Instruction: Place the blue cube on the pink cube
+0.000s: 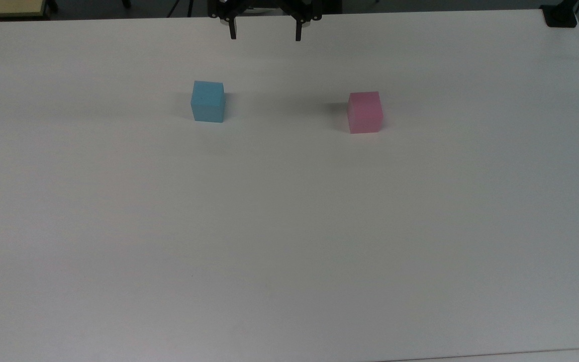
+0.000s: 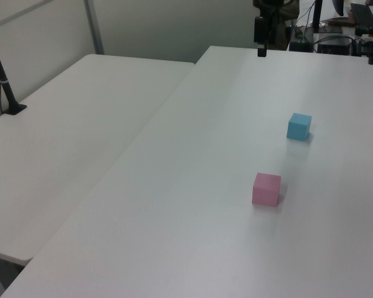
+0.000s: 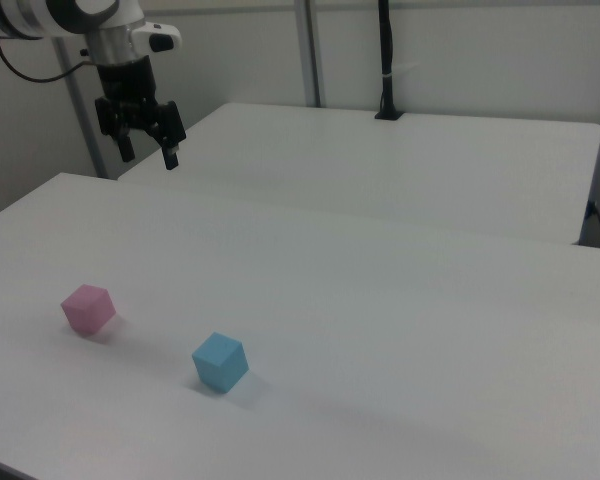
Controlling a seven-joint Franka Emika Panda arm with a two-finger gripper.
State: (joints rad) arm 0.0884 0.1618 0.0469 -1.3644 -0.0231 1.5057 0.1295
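In the top view, going left to right, the blue cube (image 1: 208, 102) sits on the white surface (image 1: 289, 241) left of centre, and the pink cube (image 1: 365, 112) rests well apart to its right, a little nearer the camera. Between them and farther back, at the far edge, the gripper (image 1: 264, 34) hangs above the surface with its fingers (image 1: 232, 31) spread wide and holding nothing.

Nothing has been grasped, so the task seems to be at its opening step: the reach for the blue cube. The next move calls for travelling toward the top view's left, coming nearer, then lowering so the fingers straddle opposite faces.
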